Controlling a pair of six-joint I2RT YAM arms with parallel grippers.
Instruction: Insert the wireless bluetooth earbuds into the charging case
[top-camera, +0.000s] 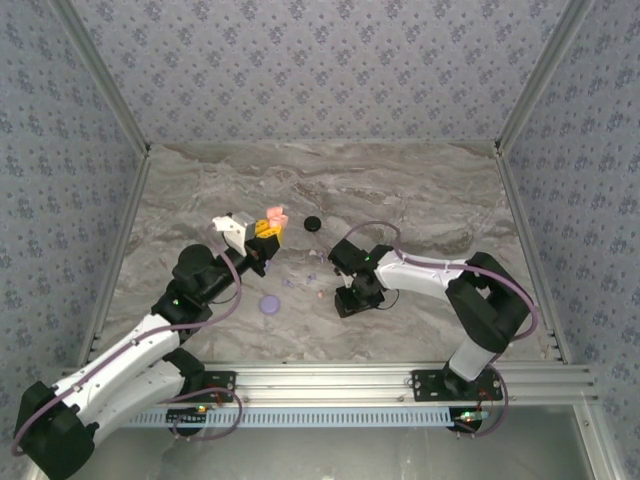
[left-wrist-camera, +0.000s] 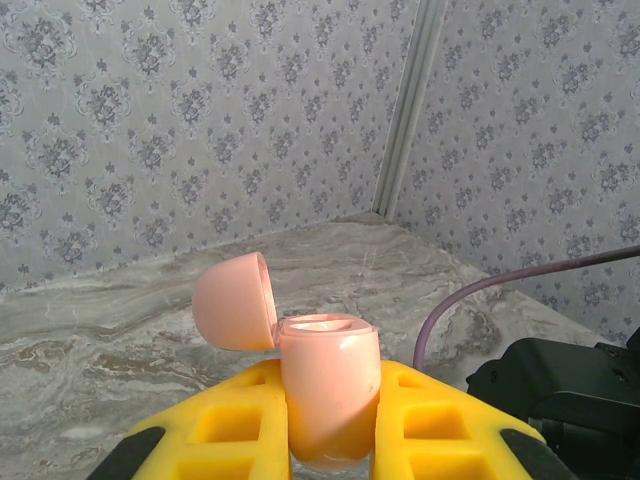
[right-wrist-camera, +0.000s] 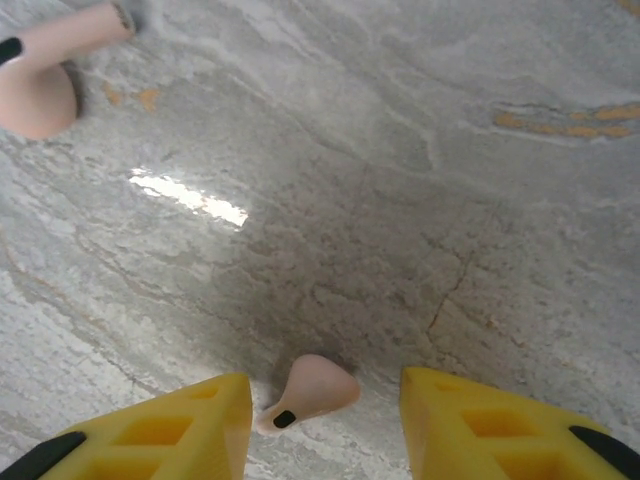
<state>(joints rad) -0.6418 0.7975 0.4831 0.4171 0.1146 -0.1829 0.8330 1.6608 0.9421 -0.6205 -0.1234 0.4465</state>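
Yellow fingers (right-wrist-camera: 180, 425) of the right tool (right-wrist-camera: 325, 395) hang low over the grey marble desk (right-wrist-camera: 420, 180), pointing down. They're spread, one on each side of a pinkish earbud (right-wrist-camera: 318, 385). That bud lies flat on the desk right in the gap. Can't really tell if the left finger is brushing its stem or just next to it. A second pinkish earbud (right-wrist-camera: 40, 85) sits further out on the marble, well apart from the first one.

From the top camera, a flat lavender disc (top-camera: 268, 303) lies on the desk at about the same depth, off to the left of that tool. A few tiny bits show nearby, too small to make out.

Further back, the left tool (top-camera: 266, 232) is lifted off the desk and pinching the pink charging case (left-wrist-camera: 328, 370) between its yellow fingers. The case stands upright, and its lid (left-wrist-camera: 235, 300) is flipped open and leaning off to the left. The wrist view doesn't show what's inside it.

Just past that, a round black disc (top-camera: 313, 223) rests on the marble. Patterned grey wallpaper (top-camera: 320, 60) closes off the back.
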